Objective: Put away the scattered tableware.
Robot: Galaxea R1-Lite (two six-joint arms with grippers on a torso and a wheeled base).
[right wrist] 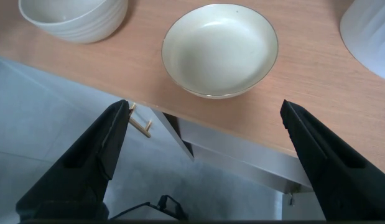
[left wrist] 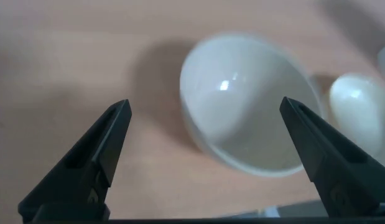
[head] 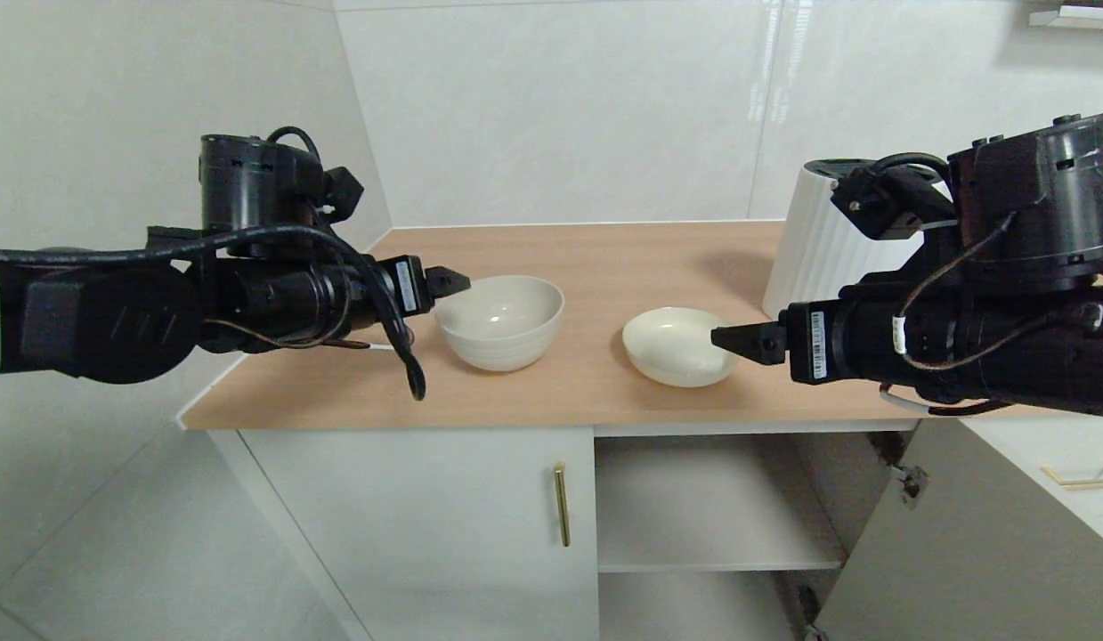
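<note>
Two white bowls stand apart on the table [head: 604, 258]: one deep bowl [head: 500, 320] and one shallow bowl [head: 676, 345]. The left end effector [head: 453, 283], wide open, is beside the deep bowl. The right end effector [head: 727, 339], also wide, is at the shallow bowl. One ribbed white container [head: 814, 245] stands behind the right arm. Below is one open cupboard [head: 711, 499].

The glossy glazed deep bowl [head: 500, 320] and shallow bowl [head: 678, 345] rest on a matt wood-grain countertop [head: 596, 392].
</note>
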